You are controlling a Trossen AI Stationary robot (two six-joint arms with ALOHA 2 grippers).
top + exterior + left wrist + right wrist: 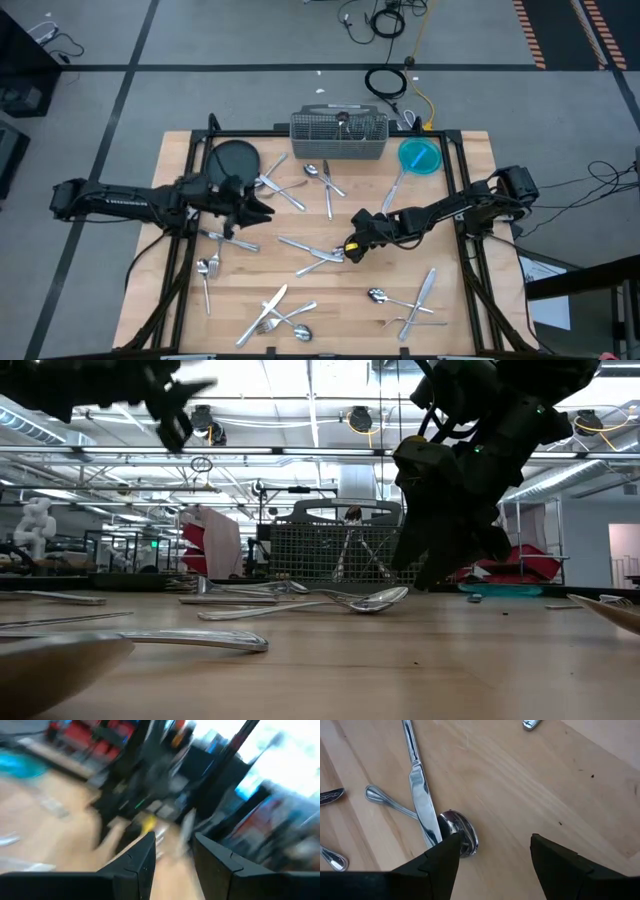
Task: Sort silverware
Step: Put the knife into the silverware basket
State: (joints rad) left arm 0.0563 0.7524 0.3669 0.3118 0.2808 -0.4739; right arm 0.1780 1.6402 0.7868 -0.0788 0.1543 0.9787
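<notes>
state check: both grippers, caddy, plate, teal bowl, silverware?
left gripper: open, empty, raised above table
right gripper: open, empty, low by a spoon and knife
caddy: upright, some utensils inside
plate: looks empty
teal bowl: upright
silverware: scattered flat on table

You have a light wooden table [460, 330] carrying scattered silverware [325, 190] across most of its top: forks, spoons and knives, some overlapping near the middle. Along your far edge sit a dark round plate [234, 157], a grey wire-mesh caddy [338, 138] and a teal bowl [419, 157].
</notes>
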